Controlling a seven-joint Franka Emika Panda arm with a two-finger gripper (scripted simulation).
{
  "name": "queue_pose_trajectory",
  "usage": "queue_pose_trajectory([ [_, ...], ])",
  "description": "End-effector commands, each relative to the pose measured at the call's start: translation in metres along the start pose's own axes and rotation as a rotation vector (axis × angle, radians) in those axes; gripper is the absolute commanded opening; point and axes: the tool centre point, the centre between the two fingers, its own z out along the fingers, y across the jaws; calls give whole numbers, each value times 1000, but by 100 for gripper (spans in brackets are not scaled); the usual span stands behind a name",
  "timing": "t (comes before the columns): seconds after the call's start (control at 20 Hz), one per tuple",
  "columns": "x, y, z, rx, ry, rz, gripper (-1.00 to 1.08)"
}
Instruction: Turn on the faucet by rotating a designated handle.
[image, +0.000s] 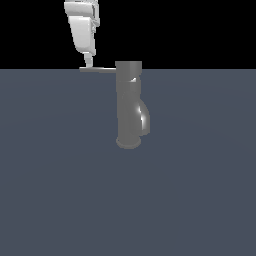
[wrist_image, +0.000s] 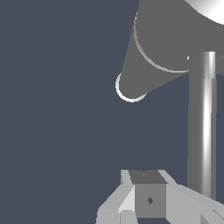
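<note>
One arm, one faucet. The faucet stands upright on the counter near the centre of the exterior view, its round base down, its spout bulge at 3 o'clock of the column and its wider cap on top. From the cap the handle, a thin flat lever, sticks out level toward 9 o'clock. The end effector hangs over the lever's free end, its tips appearing to meet or nearly meet the tip of the handle; true contact cannot be told from this angle. In the wrist view the end effector shows pale finger links with a dark block between them and the handle as a bright bar beside them, the faucet beyond; the jaws seem drawn together with nothing between them, yet whether they are fully clenched cannot be told.

Risks, as judged from this pose:
- Purchase lies at the extreme end of the lever, so a sideways push could slide off the tip and leave the handle unturned.
- Should the tips sit above the lever, not beside it, the sweep would pass over it without bearing on it.
- Downward pressure on a flat lever would load the cap instead of rotating it.
- An arc that fails to follow the cap's axis could lose the lever midway.
</note>
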Motion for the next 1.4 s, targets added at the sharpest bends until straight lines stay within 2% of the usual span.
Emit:
queue_pose_trajectory([
  [0.0,-2,-3,4,2,5,18,-100],
  [0.4,-3,-5,6,2,7,26,-100],
  [1.35,-1,45,6,2,7,26,-100],
])
